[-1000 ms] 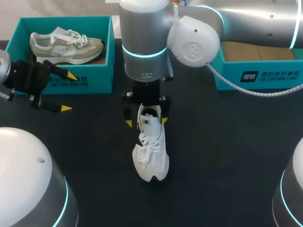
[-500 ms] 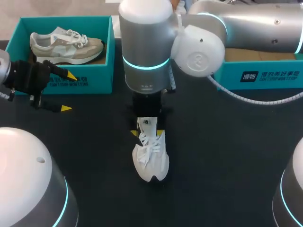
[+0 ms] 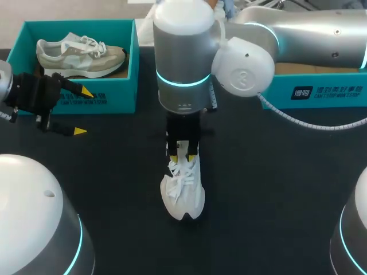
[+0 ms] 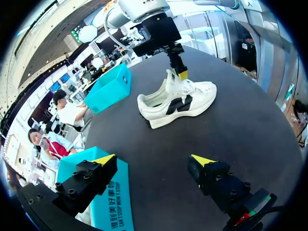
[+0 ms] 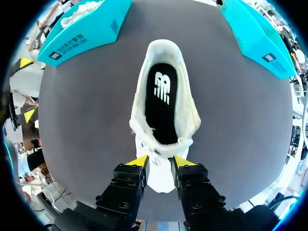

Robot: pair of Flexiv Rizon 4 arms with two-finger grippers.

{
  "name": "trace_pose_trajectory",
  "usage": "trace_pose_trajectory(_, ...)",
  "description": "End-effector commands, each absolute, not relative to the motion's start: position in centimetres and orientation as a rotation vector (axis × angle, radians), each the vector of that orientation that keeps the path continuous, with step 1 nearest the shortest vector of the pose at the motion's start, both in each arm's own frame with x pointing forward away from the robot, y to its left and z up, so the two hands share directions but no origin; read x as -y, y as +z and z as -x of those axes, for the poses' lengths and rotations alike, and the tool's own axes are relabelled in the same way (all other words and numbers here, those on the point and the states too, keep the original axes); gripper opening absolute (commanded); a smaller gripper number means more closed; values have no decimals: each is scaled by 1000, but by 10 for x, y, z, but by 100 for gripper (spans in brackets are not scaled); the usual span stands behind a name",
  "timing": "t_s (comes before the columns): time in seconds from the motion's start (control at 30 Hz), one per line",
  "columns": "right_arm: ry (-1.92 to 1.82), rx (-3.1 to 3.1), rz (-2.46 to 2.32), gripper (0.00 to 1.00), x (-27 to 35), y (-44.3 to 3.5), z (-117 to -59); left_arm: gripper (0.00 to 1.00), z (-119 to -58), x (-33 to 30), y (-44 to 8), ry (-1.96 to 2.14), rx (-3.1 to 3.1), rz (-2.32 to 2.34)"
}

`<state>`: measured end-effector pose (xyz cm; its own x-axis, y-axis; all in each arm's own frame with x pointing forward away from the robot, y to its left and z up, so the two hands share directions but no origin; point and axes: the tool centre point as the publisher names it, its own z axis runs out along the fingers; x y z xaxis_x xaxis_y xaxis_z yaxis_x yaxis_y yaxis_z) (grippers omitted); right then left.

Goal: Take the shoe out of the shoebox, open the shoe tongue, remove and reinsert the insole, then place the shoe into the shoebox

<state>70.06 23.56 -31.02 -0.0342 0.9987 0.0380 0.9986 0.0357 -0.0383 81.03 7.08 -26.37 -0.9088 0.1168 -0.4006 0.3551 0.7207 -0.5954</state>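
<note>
Head view: nearest the camera, a white shoe (image 3: 184,195) is lying on its sole on the black table (image 3: 275,189), with its toe pointing toward the camera and its heel pointing away. It is sitting outside both boxes, near the middle of the table.

Just beyond the laces, the right end effector (image 3: 182,156) is hanging straight down over the mouth of the shoe. Its 2 yellow-tipped fingers are drawn close together and are pinching the tongue (image 4: 172,81) from 2 sides. In the left wrist view the tongue is standing up from the shoe. In the right wrist view a black insole (image 5: 161,103) is lying flat inside the shoe, ahead of the fingers. The right arm (image 3: 298,28) is coming in from the right and crossing to the middle of the table.

Off to the left, well apart from the white shoe, the left end effector (image 3: 82,112) is hovering just in front of the left shoebox (image 3: 114,97). Its fingers are spread wide and are gripping nothing.

Farthest back, 2 teal boxes are standing along the rear of the table. The left shoebox is holding a grey and beige shoe (image 3: 80,52), which is lying on its side. The right shoebox (image 3: 321,90) is sitting partly behind the right arm.
</note>
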Motion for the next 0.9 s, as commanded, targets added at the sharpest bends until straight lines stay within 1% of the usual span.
trace_pose_trajectory(0.03, -21, 2236, 2116, 33, -234, -317, -714, 100, -809, -71, -263, -992, -2593, -368)
trace_pose_trajectory(0.2, -20, 2267, 2082, 32, -233, -321, -721, 100, -809, -71, -263, -992, -2593, -368)
trace_pose_trajectory(0.4, -36, 2291, 2150, 31, -226, -300, -719, 100, -809, -71, -263, -992, -2593, -368)
trace_pose_trajectory(0.57, -56, 2310, 2111, 30, -229, -323, -736, 100, -809, -71, -263, -992, -2593, -368)
trace_pose_trajectory(0.7, -64, 2319, 2093, 24, -228, -333, -746, 100, -809, -71, -263, -992, -2593, -368)
trace_pose_trajectory(0.77, -58, 2344, 2096, 23, -225, -326, -747, 100, -809, -71, -263, -992, -2593, -368)
trace_pose_trajectory(0.9, -76, 2396, 2111, 25, -223, -307, -749, 100, -809, -71, -263, -992, -2593, -368)
